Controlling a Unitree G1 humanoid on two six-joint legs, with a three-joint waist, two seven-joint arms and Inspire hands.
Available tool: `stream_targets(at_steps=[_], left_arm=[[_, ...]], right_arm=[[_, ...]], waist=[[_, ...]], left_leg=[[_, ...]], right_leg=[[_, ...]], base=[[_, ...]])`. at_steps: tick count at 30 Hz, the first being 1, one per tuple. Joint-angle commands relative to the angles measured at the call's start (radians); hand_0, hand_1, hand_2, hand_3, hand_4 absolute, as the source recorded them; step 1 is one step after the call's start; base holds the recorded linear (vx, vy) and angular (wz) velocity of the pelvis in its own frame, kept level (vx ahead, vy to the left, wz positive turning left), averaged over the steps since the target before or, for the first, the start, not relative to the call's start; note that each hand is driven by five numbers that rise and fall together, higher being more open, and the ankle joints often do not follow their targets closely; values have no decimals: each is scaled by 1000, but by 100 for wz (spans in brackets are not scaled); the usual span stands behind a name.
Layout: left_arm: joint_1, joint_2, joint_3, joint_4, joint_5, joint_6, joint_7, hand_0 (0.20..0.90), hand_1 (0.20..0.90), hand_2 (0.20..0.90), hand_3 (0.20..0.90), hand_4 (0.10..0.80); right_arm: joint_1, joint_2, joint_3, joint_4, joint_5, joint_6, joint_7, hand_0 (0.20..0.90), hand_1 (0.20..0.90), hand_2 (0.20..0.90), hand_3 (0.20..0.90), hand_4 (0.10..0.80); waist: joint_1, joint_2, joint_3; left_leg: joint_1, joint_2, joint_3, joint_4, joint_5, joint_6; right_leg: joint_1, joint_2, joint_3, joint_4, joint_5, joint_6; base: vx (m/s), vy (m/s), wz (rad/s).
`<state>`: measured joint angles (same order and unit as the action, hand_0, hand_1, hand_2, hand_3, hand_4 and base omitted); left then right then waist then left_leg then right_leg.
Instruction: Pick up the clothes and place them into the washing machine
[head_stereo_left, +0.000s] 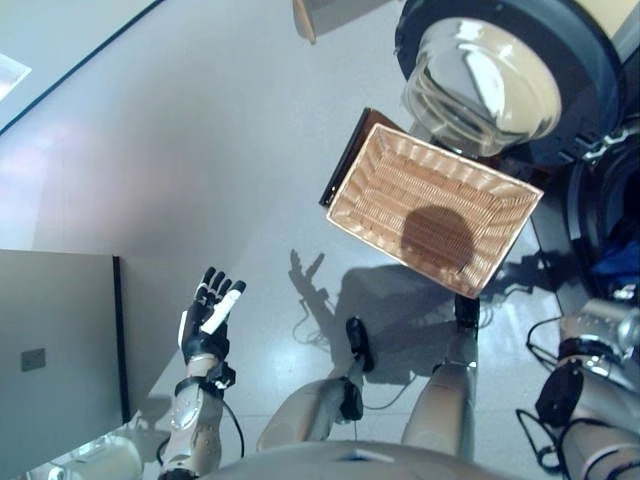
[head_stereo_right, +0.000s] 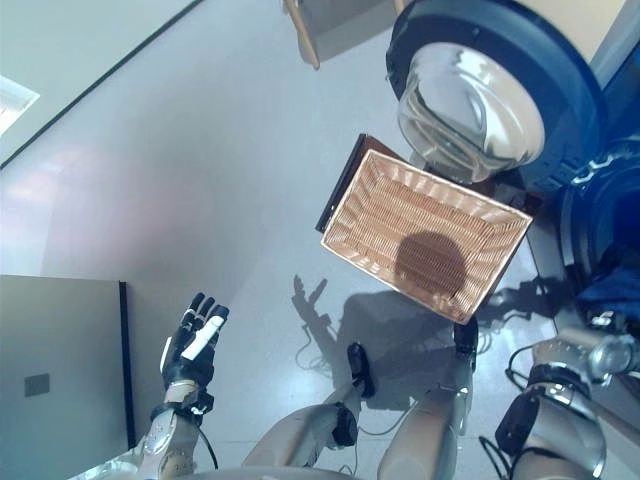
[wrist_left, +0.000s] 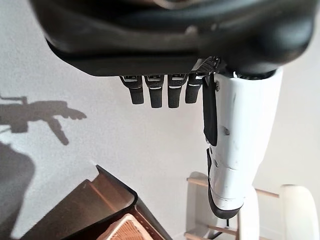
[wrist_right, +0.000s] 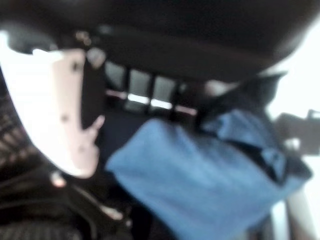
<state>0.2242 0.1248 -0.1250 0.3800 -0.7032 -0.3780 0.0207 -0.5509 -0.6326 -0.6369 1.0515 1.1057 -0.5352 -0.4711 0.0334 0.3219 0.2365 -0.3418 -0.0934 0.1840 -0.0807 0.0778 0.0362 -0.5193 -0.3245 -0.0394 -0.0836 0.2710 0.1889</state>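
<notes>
At the lower left of the head views the left robot hand (head_stereo_left: 208, 318) hangs over bare floor, fingers straight and loosely spread, the white-covered thumb alongside them. Its wrist view shows nothing between them. It looks parked there, out of the way of the work on the other side.

In the middle of the frame sits the wicker basket (head_stereo_left: 432, 204), tilted diagonally, on a dark stand (head_stereo_left: 343, 160) that shows at its upper left edge. The weave of its floor is bare apart from a round shadow, so no clothes are left in it — a sign, I judge, that the picking is over and only the loading remains.

Just above and to the right of the basket, the washing machine door (head_stereo_left: 480, 82) with its domed glass is swung open, which leaves the mouth free for a load. At the far right edge the dark opening of the washing machine (head_stereo_right: 600, 235) shows, with the blue clothes (wrist_right: 210, 175) bunched in it.

The right robot hand (wrist_right: 145, 92) appears only in its own wrist view. Its fingers are at the top of the blue cloth, but I cannot tell whether they pinch it or merely touch it. Judging by the dark surroundings, the garment is at or just inside the drum.
</notes>
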Motion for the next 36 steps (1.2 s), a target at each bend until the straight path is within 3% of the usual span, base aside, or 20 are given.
stream_targets(at_steps=[1,11,17,29,36], left_arm=[[-27,65,27,-106,-16,-90,-4,900,900,900,900,800],[-46,74,23,-92,-21,-97,13,900,900,900,900,800],[-57,68,39,-66,-32,-108,22,900,900,900,900,800],[-40,78,61,-51,-36,-109,18,900,900,900,900,800],[-42,81,78,-34,-37,-111,23,900,900,900,900,800]], right_arm=[[-100,-157,45,12,-33,-55,-6,200,200,200,200,300],[-204,-431,55,-7,-62,-80,-76,200,200,200,200,300],[-227,-559,86,-30,-124,-79,-112,200,200,200,200,300],[-254,-718,94,22,-129,-85,-134,200,200,200,200,300],[-221,-725,67,39,-132,-83,-140,200,200,200,200,300]], waist=[[14,-17,11],[4,22,-4],[-10,26,-21],[-27,35,-49],[-28,41,-65]], left_leg=[[-10,55,-71,-7,-27,-157],[-55,40,-98,-7,-21,-183],[-61,40,-82,-7,-31,-184],[-69,48,-88,-7,-19,-197],[-72,43,-95,-7,-12,-199]], right_leg=[[-3,-43,-15,103,-117,8],[-81,-55,19,190,-170,-2],[-115,-47,44,215,-185,-1],[-116,-38,40,222,-189,-8],[-101,-44,26,216,-184,-9]], base=[[22,-21,7],[5,-30,12],[42,-6,-13],[2,-28,3],[-22,4,10]])
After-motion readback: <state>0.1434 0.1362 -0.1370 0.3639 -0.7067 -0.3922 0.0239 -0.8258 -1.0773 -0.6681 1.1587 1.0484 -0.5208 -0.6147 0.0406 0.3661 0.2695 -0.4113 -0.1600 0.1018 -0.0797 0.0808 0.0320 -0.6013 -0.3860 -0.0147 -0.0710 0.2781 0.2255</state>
